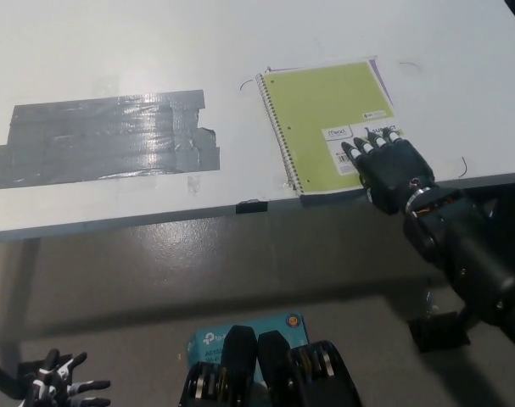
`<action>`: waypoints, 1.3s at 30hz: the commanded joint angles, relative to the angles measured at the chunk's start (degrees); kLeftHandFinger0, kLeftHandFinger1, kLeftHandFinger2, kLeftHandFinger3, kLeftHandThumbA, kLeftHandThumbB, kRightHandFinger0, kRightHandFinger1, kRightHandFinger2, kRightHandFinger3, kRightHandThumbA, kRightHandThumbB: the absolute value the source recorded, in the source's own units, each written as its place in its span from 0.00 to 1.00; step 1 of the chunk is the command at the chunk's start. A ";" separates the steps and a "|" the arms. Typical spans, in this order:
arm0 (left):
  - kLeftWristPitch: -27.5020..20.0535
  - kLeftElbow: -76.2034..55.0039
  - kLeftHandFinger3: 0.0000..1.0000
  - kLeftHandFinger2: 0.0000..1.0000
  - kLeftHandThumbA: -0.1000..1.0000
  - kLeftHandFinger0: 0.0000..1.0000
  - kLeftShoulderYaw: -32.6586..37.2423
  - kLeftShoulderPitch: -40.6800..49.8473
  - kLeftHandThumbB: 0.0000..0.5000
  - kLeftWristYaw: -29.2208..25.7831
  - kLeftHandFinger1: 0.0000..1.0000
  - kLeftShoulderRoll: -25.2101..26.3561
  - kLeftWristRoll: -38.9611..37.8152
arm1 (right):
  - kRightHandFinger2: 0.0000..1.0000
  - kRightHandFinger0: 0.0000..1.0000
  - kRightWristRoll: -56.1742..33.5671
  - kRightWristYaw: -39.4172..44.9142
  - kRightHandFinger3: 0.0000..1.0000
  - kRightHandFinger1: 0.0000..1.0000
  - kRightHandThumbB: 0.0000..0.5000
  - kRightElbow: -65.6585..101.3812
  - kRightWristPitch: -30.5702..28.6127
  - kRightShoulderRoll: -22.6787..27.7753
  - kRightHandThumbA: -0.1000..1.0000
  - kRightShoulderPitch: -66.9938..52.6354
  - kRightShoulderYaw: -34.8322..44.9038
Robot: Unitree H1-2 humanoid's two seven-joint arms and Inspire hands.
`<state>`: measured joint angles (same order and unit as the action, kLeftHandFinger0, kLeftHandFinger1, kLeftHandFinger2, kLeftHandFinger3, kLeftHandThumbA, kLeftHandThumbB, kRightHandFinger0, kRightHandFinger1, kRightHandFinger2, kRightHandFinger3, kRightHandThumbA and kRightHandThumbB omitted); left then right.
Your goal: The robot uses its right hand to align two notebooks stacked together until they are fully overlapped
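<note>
Two stacked notebooks (323, 125) lie long axis slanting away, spiral leftward, the right hand (388, 168) pressing flat, fingers spread, grasping nothing.

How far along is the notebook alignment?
Mostly done: the green notebook covers nearly all of the purple notebook beneath, which shows only as a thin strip along the top and right edges. In hand: the right robot hand presses flat on the green cover's lower right corner. Left: closing that last offset. The left robot hand rests below the table.
</note>
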<state>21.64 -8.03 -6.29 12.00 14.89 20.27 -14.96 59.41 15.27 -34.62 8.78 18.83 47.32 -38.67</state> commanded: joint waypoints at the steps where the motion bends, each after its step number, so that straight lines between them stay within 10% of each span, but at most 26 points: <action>1: -0.81 -1.56 1.00 0.71 1.00 0.42 -0.22 0.39 1.00 0.67 0.63 0.42 -0.27 | 1.00 1.00 -2.00 7.21 1.00 1.00 1.00 -1.15 2.02 -2.17 1.00 -1.96 -0.68; 39: -1.86 -1.63 1.00 0.72 1.00 0.43 -0.46 0.81 1.00 0.67 0.63 -0.90 -0.70 | 1.00 1.00 -3.89 6.73 1.00 1.00 1.00 -5.58 11.71 -9.88 1.00 -0.76 4.29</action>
<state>21.51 -8.16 -6.43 12.29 14.89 19.23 -15.20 59.01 16.70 -37.16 18.97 11.43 47.53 -33.98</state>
